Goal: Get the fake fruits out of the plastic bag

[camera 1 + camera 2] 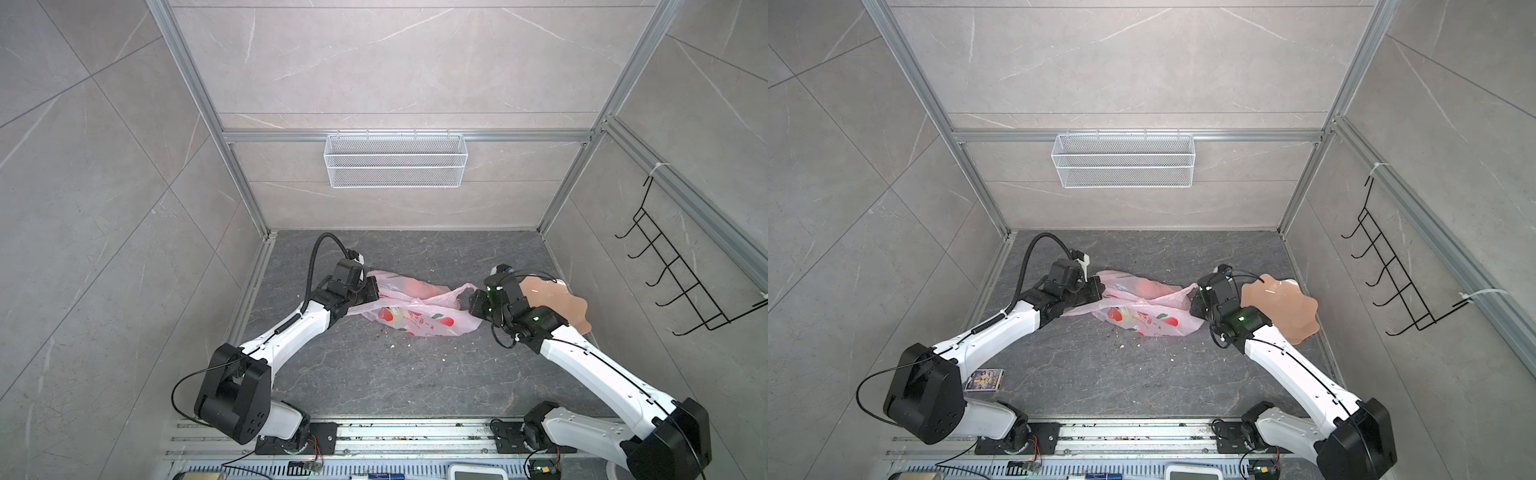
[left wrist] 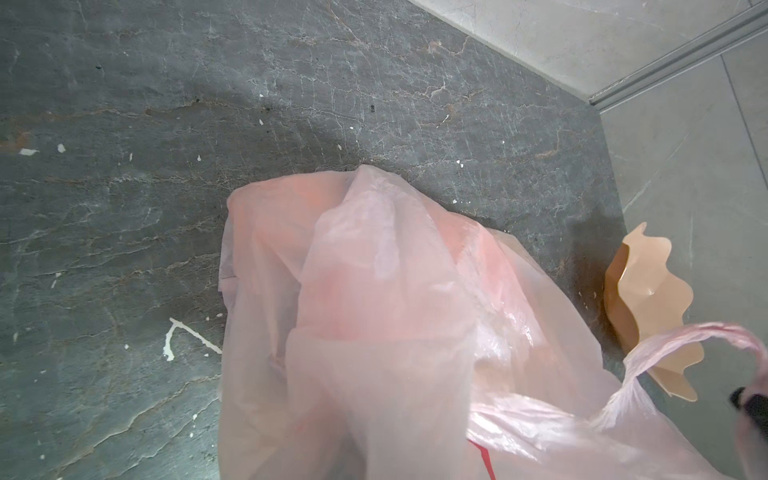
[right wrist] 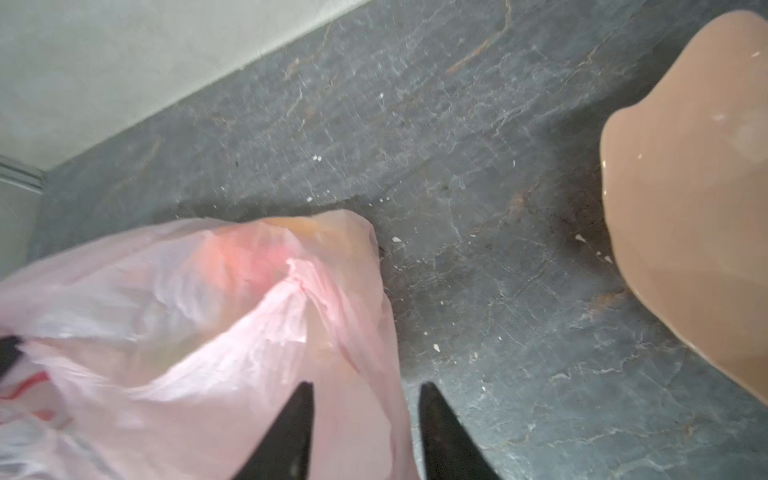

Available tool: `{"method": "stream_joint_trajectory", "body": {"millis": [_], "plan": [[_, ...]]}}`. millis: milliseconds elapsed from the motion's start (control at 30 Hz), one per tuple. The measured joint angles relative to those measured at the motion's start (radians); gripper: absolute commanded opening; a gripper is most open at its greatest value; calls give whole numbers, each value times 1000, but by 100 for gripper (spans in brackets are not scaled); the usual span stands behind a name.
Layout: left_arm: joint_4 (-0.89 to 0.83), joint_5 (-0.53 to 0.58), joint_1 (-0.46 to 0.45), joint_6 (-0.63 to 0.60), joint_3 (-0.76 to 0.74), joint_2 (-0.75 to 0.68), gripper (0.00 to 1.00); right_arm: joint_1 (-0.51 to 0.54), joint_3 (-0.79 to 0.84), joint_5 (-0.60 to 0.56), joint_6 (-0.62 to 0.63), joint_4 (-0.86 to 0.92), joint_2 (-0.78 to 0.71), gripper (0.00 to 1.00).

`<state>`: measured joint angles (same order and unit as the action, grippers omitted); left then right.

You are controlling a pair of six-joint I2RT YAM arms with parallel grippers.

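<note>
The pale pink plastic bag (image 1: 419, 318) (image 1: 1142, 318) lies crumpled on the dark stone floor, stretched between both arms. My left gripper (image 1: 375, 293) (image 1: 1099, 291) is shut on its left end; in the left wrist view the bag (image 2: 374, 311) hides the jaws. My right gripper (image 1: 472, 303) (image 1: 1192, 302) (image 3: 366, 384) is open at the right end, with the bag's edge (image 3: 208, 311) lying loose between the fingers. The fake fruits are inside the bag and show only as blurred red-orange shapes (image 1: 415, 286) (image 1: 1147, 286) (image 3: 307, 226) through the film.
A peach scalloped plate (image 1: 559, 301) (image 1: 1287, 305) (image 2: 648, 299) (image 3: 698, 187) sits by the right wall, just behind my right wrist. A white wire basket (image 1: 395, 160) hangs on the back wall, a black hook rack (image 1: 681, 270) on the right wall. A small printed box (image 1: 984, 380) lies near the left arm's base.
</note>
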<state>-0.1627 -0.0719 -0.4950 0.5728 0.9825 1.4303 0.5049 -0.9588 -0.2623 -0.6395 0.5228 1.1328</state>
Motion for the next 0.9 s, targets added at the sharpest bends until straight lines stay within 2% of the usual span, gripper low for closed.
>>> {"method": "stream_joint_trajectory", "body": {"millis": [133, 233, 333, 433, 667, 900], "plan": [[-23, 21, -5, -37, 3, 0, 5, 2, -133, -78, 83, 142, -2, 77], [-40, 28, -6, -64, 9, 1, 6, 24, -225, -122, 158, 235, -2, 78], [-42, 35, -11, -87, 29, 7, 7, 95, -305, -136, 238, 290, 22, 79], [-41, 37, -18, -106, 46, 13, 8, 149, -385, -112, 307, 317, 111, 80], [-39, 37, -38, -135, 50, 14, 10, 154, -431, -6, 452, 348, 380, 83], [-40, 46, -39, -138, 50, 14, 13, 196, -426, 85, 517, 361, 405, 88]]}}
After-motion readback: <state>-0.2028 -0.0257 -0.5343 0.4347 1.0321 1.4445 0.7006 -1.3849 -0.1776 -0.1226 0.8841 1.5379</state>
